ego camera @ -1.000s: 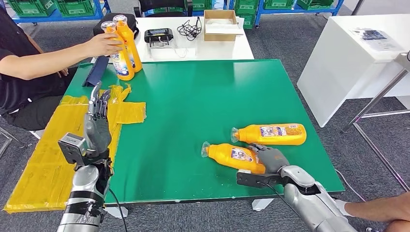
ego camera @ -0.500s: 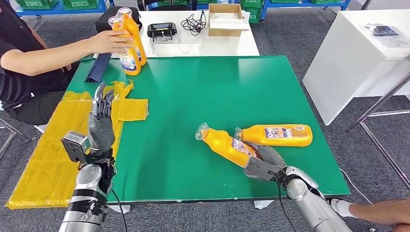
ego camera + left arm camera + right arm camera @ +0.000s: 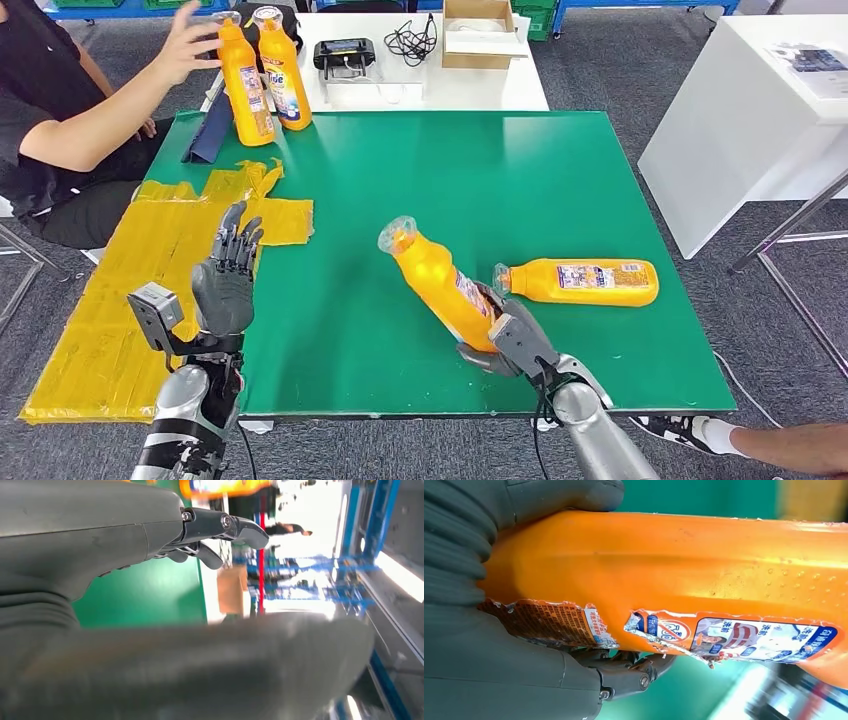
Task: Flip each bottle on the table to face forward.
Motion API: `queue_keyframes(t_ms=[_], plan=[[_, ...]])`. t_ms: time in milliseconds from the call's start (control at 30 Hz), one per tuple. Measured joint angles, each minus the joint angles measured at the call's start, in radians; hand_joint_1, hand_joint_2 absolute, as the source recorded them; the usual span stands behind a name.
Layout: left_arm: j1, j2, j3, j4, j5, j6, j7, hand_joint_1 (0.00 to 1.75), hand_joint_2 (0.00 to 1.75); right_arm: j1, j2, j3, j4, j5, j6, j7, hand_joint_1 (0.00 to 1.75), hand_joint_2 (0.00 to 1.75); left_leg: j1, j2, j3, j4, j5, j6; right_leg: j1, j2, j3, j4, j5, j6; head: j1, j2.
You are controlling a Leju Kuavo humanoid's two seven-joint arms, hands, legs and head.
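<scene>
1. Bottle (image 3: 437, 281), glossy orange plastic with a torn label, tilts up off the near right of the green desk (image 3: 420, 170), gripped at its base by the right hand (image 3: 503, 338), fingers (image 3: 624, 672) wrapped round it.
2. A second bottle (image 3: 585, 281) lies flat just beside it to the right.
3. Two more bottles (image 3: 262, 72) stand far left, near a person's hand (image 3: 188, 40).
4. Left hand (image 3: 226, 285) hovers empty, fingers spread, near crinkled yellow tape (image 3: 262, 205).

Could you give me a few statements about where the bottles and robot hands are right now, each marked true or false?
1. The right robot hand grips a tilted orange bottle near its base. True.
2. A second orange bottle stands upright on the green table. False: it lies on its side.
3. The left robot hand holds a bottle. False: it holds nothing, fingers apart.
4. Two upright orange bottles stand at the table's far left corner, near a person's hand. True.
5. The held bottle's label is torn. True.
</scene>
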Motion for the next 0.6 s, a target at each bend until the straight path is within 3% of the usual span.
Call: queue_keyframes(t_ms=[300,600], plan=[[0.037,-0.043,-0.129,-0.071,0.014,-0.031,0.017,0.00,1.75,-0.065,0.144,0.032,-0.066,0.008,-0.004,0.019,1.75,1.75,-0.001,-0.004,-0.007,0.000,0.001,0.000,-0.001,-0.005,-0.006,0.000,0.000,0.000,0.000,0.000],[0.030,-0.059,-0.171,-0.068,0.030,-0.046,0.012,0.00,1.75,-0.089,0.225,0.125,-0.015,0.027,-0.028,0.020,1.75,1.75,-0.001,-0.005,-0.009,0.000,0.001,0.000,-0.001,-0.006,-0.007,0.000,0.000,0.000,0.000,0.000]])
